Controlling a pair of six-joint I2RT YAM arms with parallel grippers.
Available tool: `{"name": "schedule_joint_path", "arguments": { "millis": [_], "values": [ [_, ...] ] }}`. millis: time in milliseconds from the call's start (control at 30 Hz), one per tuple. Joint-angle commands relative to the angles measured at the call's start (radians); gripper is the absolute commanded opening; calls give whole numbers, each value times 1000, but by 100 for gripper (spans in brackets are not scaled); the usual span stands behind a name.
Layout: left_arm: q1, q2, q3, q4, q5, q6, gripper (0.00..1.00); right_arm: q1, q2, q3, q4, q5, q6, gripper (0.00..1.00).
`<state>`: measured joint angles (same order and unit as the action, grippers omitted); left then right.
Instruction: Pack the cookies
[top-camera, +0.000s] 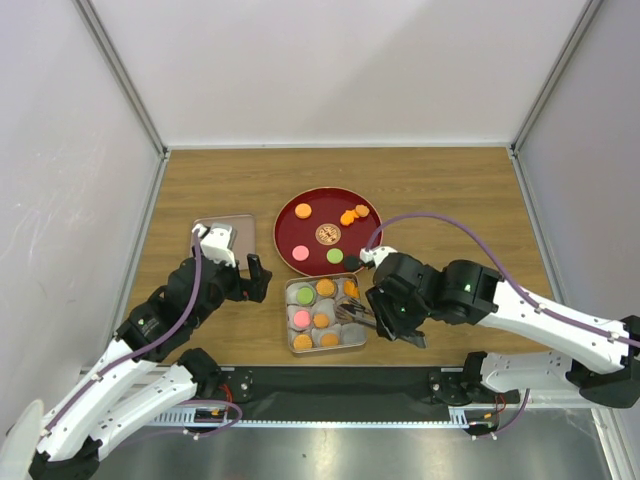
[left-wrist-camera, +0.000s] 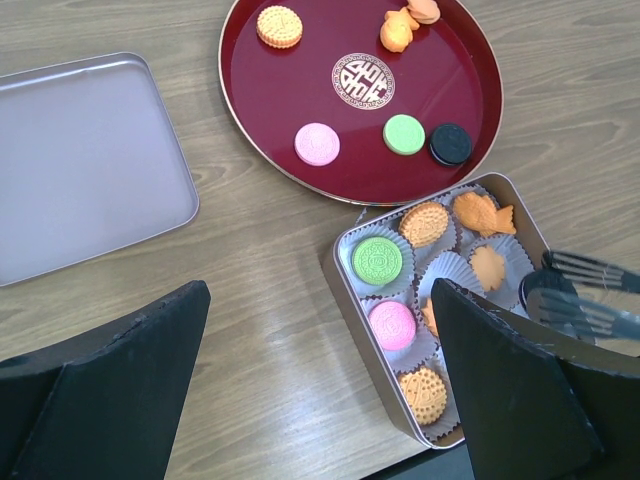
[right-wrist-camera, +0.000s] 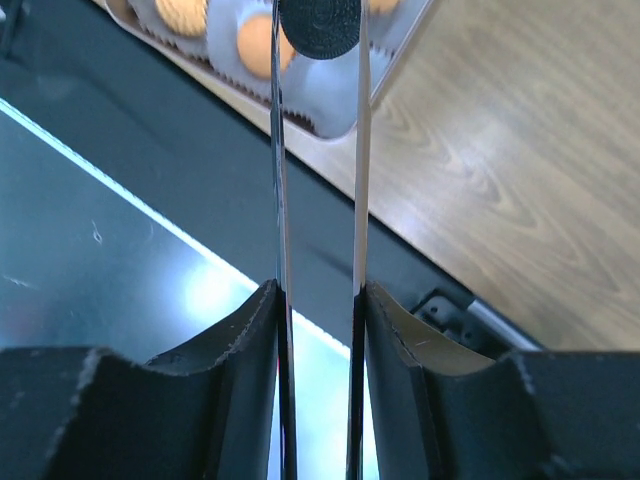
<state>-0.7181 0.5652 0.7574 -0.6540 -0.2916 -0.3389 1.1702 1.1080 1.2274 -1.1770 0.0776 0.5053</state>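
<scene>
R gripper (right-wrist-camera: 318, 300) is nearly closed on the handles of thin metal tongs (right-wrist-camera: 281, 180). It touches no cookie itself. The tong tips pinch one black cookie (right-wrist-camera: 320, 25) edge-on, well out ahead of the fingers, w/ the blades just apart. That cookie hangs over the right side of the square tin (left-wrist-camera: 345, 300), above a pale paper cup (right-wrist-camera: 330, 85) by the rim. Can't tell if it touches the cup.

Other cookies (left-wrist-camera: 377, 261) sit in the tin's cups: green, pink, several orange, one fish-shaped. More lie on the red tray (top-camera: 318, 212) just behind the tin: orange, pink, green, black, plus an orange pair at its far right. The lid (left-wrist-camera: 90, 160) lies flat to the tin's left, apart from it.

L gripper (left-wrist-camera: 320, 330) is spread wide and empty, hanging left of the tin over bare table (left-wrist-camera: 270, 250).

Hard to see:
- Wrist view cuts off the top of the held cookie.
- From above, the tongs cross the tin's right edge, so the cookie is barely visible there.
- In the L wrist view a dark finger hides the tin's near right corner, and the tong tips look blurry.
</scene>
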Motion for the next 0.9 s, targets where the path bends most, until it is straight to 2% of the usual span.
{"name": "schedule_joint_path", "arguments": {
  "millis": [0, 867],
  "values": [
    [-6, 7, 13, 24, 0, 8, 100, 31, 7, -11, -13, 10, 47, 33],
    [-6, 18, 14, 21, -11, 5, 100, 72, 33, -68, -7, -19, 52, 38]
  ]
}}
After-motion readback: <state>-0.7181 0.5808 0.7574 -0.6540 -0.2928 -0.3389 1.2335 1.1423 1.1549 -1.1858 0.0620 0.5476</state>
